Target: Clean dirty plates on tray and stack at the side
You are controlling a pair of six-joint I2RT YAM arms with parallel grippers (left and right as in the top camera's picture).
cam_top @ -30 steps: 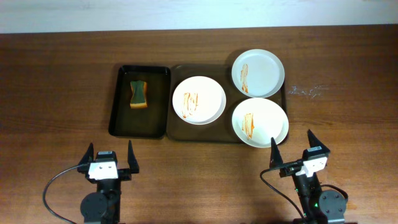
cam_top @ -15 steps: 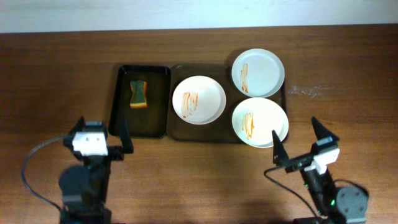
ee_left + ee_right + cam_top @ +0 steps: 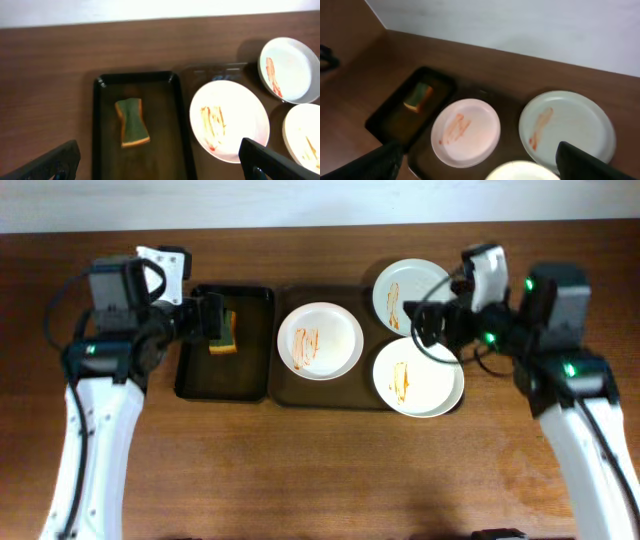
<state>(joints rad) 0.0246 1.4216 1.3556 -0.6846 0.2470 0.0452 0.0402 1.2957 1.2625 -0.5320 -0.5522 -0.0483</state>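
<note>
Three white plates smeared with orange-brown sauce lie on the dark brown tray (image 3: 300,392): one at its left (image 3: 320,340), one at the back right (image 3: 415,297), one at the front right (image 3: 418,377). My left gripper (image 3: 205,320) is open and empty above the sponge. My right gripper (image 3: 432,325) is open and empty above the two right plates. In the left wrist view my open jaws (image 3: 157,167) frame the black tray with the sponge. In the right wrist view my open jaws (image 3: 481,167) frame the left plate (image 3: 466,131) and the back plate (image 3: 567,127).
A smaller black tray (image 3: 225,375) stands left of the brown tray and holds a green and yellow sponge (image 3: 223,330), which also shows in the left wrist view (image 3: 132,129) and the right wrist view (image 3: 418,96). Bare wooden table (image 3: 320,470) surrounds both trays.
Both arms have swung up from the table's front edge to the back. The left gripper now hovers over the black tray, the right over the right plates. Both stay open.
</note>
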